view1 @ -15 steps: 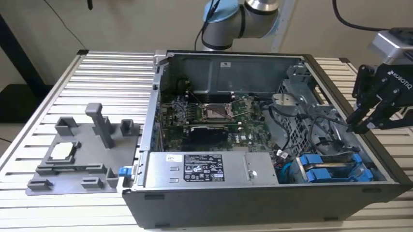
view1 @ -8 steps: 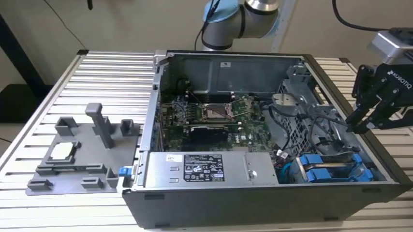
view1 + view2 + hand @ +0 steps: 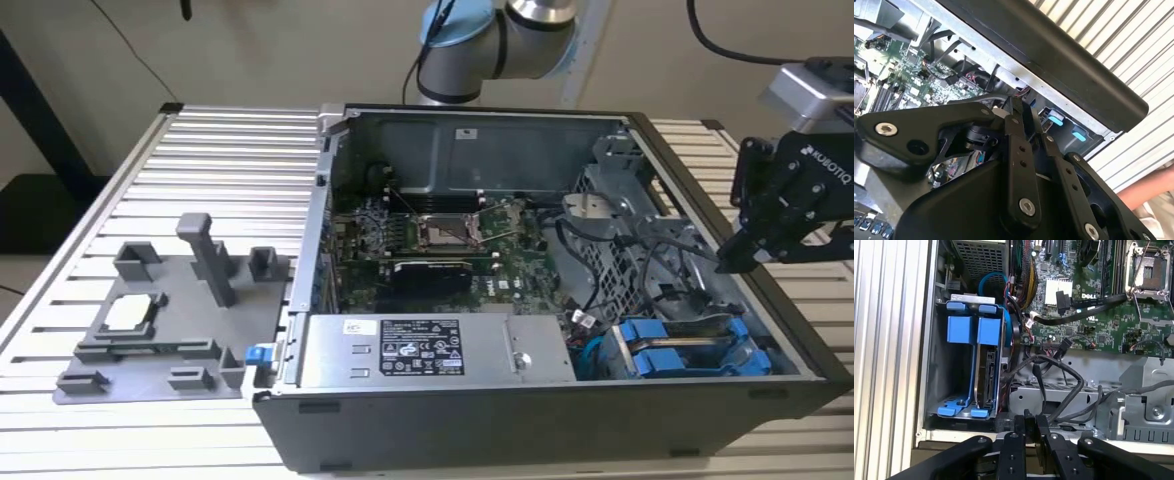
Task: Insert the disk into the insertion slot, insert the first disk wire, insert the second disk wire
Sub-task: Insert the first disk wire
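In the first wrist view the disk (image 3: 988, 382) stands on edge in its blue carrier, seated in the insertion slot of the grey drive cage (image 3: 934, 365), beside another blue carrier (image 3: 960, 330). Loose black wires (image 3: 1064, 372) loop over the metal frame next to the cage. My gripper (image 3: 1033, 421) is nearly shut with its fingertips slightly apart at the case wall, most likely stopped by something between them. In the exterior view the gripper (image 3: 737, 262) hangs over the case's right wall, above and right of the blue carriers (image 3: 663, 345). The second wrist view shows the gripper (image 3: 1021, 107) over the case rim.
The open computer case holds a green motherboard (image 3: 441, 235) and a big grey labelled power-supply box (image 3: 414, 350). A grey plastic fixture (image 3: 160, 320) lies on the slatted table at the exterior view's left. A person's hand (image 3: 1149, 195) rests on the table beside the case.
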### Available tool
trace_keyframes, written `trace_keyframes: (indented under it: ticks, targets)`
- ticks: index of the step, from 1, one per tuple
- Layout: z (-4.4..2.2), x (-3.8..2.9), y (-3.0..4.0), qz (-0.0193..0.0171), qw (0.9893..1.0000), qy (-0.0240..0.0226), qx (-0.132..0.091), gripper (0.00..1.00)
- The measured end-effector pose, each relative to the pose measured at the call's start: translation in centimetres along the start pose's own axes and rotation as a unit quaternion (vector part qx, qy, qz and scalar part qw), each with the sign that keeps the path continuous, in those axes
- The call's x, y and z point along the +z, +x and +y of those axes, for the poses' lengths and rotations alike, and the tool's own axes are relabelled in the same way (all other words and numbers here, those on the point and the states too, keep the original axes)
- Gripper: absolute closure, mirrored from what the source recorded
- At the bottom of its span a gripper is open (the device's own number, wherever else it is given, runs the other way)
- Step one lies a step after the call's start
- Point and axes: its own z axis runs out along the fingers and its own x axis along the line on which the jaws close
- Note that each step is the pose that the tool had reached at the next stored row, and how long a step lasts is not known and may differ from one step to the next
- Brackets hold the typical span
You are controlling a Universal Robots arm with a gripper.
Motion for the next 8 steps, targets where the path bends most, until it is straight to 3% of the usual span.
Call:
trace_keyframes:
  ticks: [3,8]
  targets:
    - [0.56,0.03,0.07,0.0000,1.0000,0.0001,0.000,0.81]
    - [2.60,0.17,0.35,-0.0014,1.0000,0.0045,0.000,0.81]
